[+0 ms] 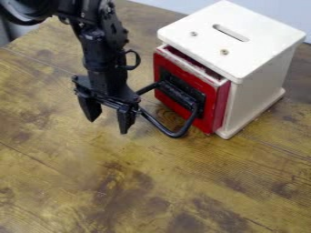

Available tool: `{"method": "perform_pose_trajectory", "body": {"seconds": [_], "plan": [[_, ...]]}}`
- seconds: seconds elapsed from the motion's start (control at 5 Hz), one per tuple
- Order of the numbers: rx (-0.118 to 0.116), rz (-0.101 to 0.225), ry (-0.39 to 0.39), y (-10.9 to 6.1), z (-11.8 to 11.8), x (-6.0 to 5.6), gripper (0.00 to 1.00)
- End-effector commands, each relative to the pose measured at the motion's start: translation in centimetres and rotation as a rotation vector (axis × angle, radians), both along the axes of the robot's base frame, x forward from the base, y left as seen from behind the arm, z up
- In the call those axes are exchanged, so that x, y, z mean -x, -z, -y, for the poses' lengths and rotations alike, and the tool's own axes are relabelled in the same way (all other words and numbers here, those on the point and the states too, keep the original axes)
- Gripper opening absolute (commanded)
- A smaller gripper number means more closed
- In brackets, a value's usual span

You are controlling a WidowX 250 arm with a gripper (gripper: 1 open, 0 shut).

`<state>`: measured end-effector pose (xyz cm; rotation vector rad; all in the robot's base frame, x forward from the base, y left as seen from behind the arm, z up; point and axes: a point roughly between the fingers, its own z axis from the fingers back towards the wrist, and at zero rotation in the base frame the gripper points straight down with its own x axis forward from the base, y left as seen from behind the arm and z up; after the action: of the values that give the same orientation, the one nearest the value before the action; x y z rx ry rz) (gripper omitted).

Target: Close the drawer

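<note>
While the black robot arm (pixel 104 50) reached down from the upper left, its dark claw (pixel 109 116) hung over the brown wood-grain counter (pixel 134 187) with its fingers apart. Just beside it, the red-fronted drawer (pixel 185 89) with a black panel sat slightly out of its cream wooden casing (pixel 237 55), its black loop handle (pixel 168 132) jutting toward the claw.

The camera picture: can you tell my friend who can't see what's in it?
A black robot tool hangs with its fingers apart beside the big black loop handle of a red-fronted drawer. The drawer sits in a cream box with a slotted top, on a brown wooden table.
</note>
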<state>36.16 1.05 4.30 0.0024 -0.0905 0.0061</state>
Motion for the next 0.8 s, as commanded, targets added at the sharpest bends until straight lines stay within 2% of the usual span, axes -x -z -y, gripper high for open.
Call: {"method": "perform_pose_trajectory", "body": {"seconds": [0.0, 0.4, 0.6], "plan": [[-0.002, 0.090, 0.027, -2.55, 1.16, -1.48, 1.00], [0.002, 0.109, 0.029, -3.03, 1.70, -1.76, 1.00], [0.003, 0.103, 0.031, -3.01, 1.97, -2.12, 1.00]]}}
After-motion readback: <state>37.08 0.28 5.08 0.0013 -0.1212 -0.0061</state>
